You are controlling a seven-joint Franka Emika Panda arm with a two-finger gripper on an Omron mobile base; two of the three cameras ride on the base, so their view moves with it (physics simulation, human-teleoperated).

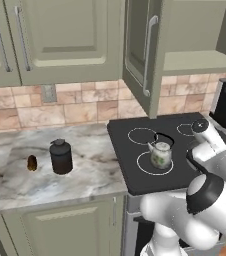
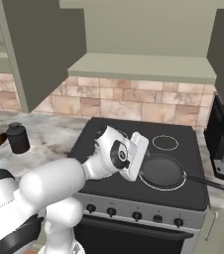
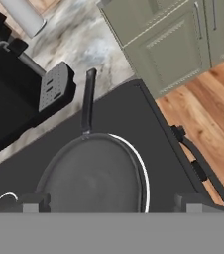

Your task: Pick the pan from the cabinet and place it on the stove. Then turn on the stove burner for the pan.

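your gripper (image 3: 109, 202) hangs low over the stove (image 2: 181, 196), and its two fingertips (image 3: 33, 202) stand well apart with nothing between them but the pan (image 3: 91, 173) seen below. the pan lies flat on the black glass, on the widest ring (image 3: 142, 171), whose white line shows along the pan's edge on the side of the far fingertip. from the jaws the pan's handle (image 3: 88, 101) runs straight away, out over the stove's edge toward the coffee machine (image 3: 20, 94) on the marble counter (image 3: 84, 39). whether the fingertips touch the pan's rim you can't quite tell from the hand view, since the near rim is cut off at the bottom. in the right base view the hand sits just beside the pan's left rim. behind the arm, the kettle (image 1: 161, 154) stands on another ring. the cabinet (image 2: 143, 67) above the stove is open, its door (image 1: 142, 52) swung out.
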